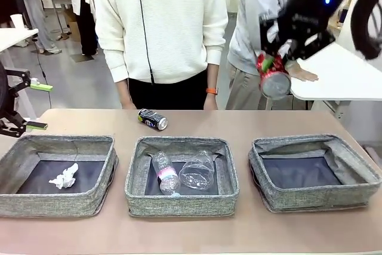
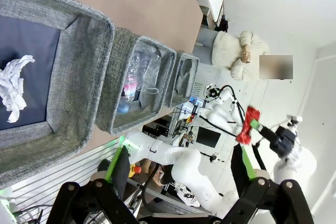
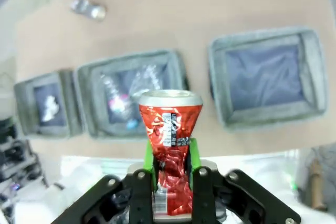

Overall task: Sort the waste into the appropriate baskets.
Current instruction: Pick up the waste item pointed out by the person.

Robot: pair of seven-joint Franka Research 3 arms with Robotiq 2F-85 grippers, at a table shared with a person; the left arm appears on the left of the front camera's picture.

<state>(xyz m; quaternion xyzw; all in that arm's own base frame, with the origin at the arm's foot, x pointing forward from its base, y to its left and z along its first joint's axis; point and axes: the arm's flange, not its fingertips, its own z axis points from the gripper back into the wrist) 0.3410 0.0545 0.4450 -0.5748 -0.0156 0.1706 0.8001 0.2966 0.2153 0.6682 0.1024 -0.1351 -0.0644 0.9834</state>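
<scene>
My right gripper (image 1: 273,63) hangs high above the right side of the table, shut on the crushed red can (image 1: 274,77). The right wrist view has the red can (image 3: 169,156) pinched between the green pads, with all three baskets far below. The right basket (image 1: 314,172) holds nothing. A clear bottle with a pink label (image 1: 166,174) and a clear plastic cup lie in the middle basket (image 1: 181,177). A crumpled white tissue (image 1: 64,177) rests in the left basket (image 1: 57,174). A dark blue can (image 1: 153,119) lies on the table behind the middle basket. My left gripper (image 1: 33,107) is open at the left edge.
A person in a cream sweater (image 1: 161,25) stands at the far edge, behind the blue can. Another person (image 1: 262,34) leans a hand on a white side table (image 1: 343,76) at the right. Bare brown tabletop (image 1: 239,123) lies behind the baskets.
</scene>
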